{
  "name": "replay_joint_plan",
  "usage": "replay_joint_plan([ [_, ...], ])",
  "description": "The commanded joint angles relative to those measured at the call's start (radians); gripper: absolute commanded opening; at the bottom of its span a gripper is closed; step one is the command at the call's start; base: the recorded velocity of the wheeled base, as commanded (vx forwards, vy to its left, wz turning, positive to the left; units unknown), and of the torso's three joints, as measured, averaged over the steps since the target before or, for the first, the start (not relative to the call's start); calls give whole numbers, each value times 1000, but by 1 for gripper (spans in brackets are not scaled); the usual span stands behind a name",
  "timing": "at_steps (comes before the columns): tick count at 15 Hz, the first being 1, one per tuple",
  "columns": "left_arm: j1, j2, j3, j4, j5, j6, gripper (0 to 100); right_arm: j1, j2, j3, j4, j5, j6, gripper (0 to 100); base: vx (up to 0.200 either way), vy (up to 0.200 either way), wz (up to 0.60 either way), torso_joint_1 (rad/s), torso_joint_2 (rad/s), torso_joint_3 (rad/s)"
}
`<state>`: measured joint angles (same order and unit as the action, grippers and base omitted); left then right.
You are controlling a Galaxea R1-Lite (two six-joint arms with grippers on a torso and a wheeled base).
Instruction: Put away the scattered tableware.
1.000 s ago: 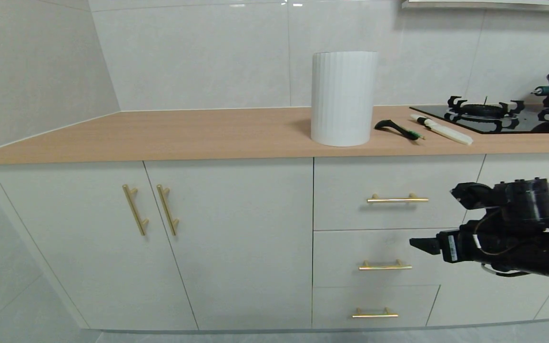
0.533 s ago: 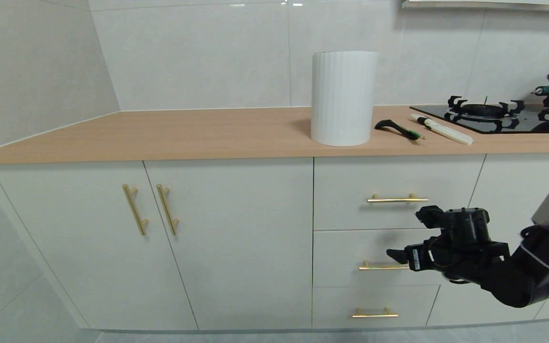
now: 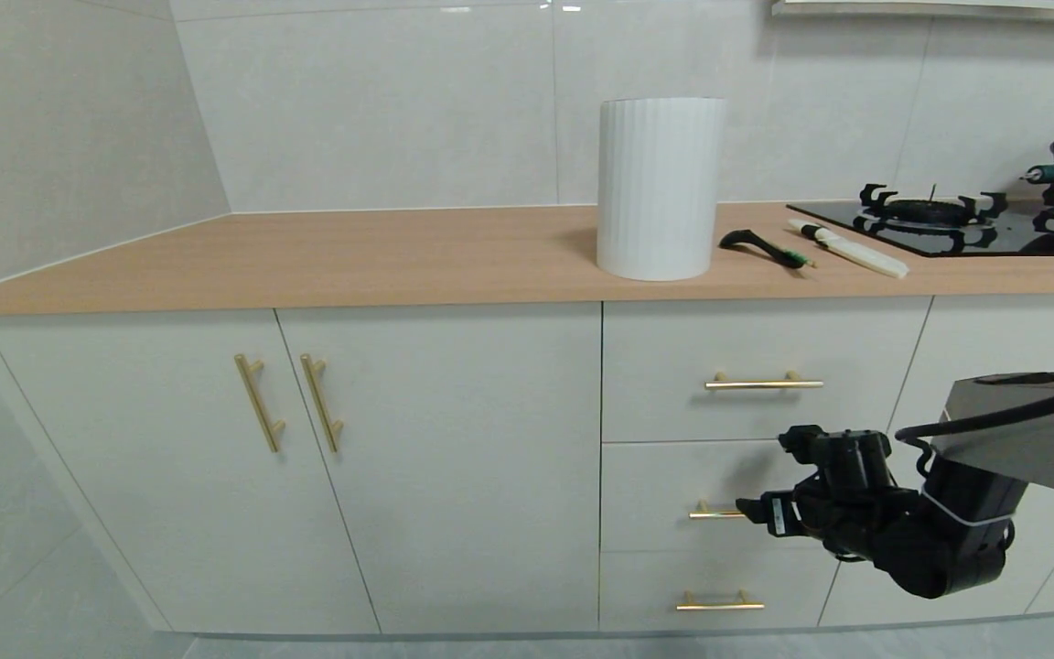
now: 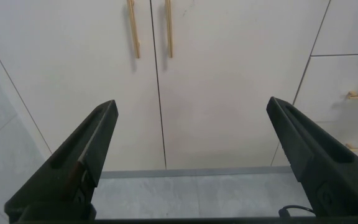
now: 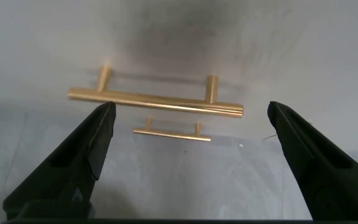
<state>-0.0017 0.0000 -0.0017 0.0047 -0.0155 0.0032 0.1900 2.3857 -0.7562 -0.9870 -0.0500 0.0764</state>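
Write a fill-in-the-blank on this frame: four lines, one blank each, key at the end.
1. The right gripper hangs in front of the handle of the ___ drawer.
2. Its jaws are ___.
3. The white canister stands upright on the ___.
4. A black utensil and a white utensil lie between the canister and the ___.

Missing words: middle; open; counter; stove.
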Motion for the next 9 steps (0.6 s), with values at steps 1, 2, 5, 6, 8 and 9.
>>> replay_joint_plan([
  [1,0,0,0,0,0,0,100,0,50,-29,-1,-4,6,100,0,0,0,0,0,0],
  [2,0,0,0,0,0,0,100,0,59,-45,1,-5,10,100,0,0,0,0,0,0],
  [5,0,0,0,0,0,0,100,0,90,-84,1,-4,45,100,0,0,0,0,0,0],
  [6,0,0,0,0,0,0,100,0,104,-100,1,-4,46,100,0,0,0,0,0,0],
  [8,0,0,0,0,0,0,100,-7,128,-126,2,-5,51,100,0,0,0,0,0,0],
  [9,0,0,0,0,0,0,100,-9,139,-141,7,-5,56,100,0,0,0,0,0,0],
])
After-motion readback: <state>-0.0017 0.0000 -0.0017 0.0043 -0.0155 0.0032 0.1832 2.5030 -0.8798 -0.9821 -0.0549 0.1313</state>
